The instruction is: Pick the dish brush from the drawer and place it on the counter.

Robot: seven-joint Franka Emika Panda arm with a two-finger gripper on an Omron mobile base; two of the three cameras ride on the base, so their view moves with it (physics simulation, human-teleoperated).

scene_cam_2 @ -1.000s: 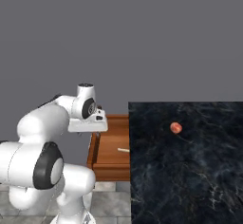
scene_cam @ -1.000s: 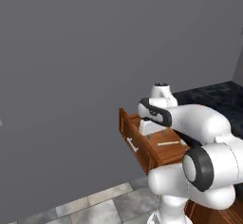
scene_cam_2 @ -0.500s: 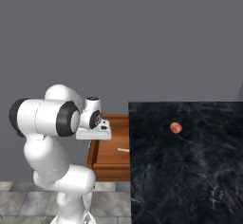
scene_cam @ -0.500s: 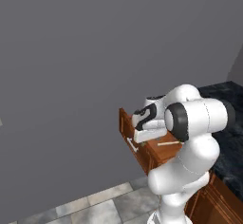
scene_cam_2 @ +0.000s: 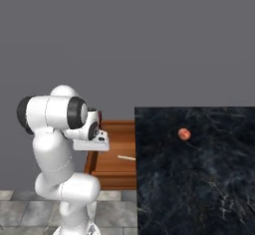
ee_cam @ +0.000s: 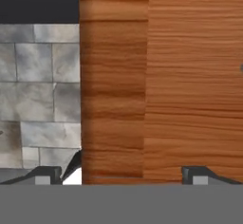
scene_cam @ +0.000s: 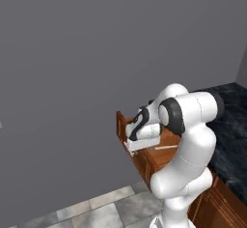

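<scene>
The drawer [scene_cam_2: 113,165] stands pulled out to the left of the counter [scene_cam_2: 199,179]. In it lies the dish brush [scene_cam_2: 126,157], seen as a thin pale stick [scene_cam: 166,148]; its far end passes under the counter's edge, so the head is hidden. My gripper [ee_cam: 126,175] hangs over the drawer's outer left side, away from the brush. It is open, the fingertips [ee_cam: 47,173] wide apart. One tip is over the floor tiles and the other over the drawer's wooden bottom [ee_cam: 194,76], with the side wall [ee_cam: 111,99] between them. Nothing is held.
A small red-orange fruit [scene_cam_2: 184,134] sits on the counter near its back left. Grey floor tiles [ee_cam: 38,90] lie beside the drawer. A plain grey wall stands behind. Wooden cabinet fronts [scene_cam: 226,205] run under the counter.
The arm has folded, its elbow rising. The hand has come down and shifted from the drawer's back toward its outer side. The drawer has slid a little further out, carrying the brush with it; the fruit has not moved.
</scene>
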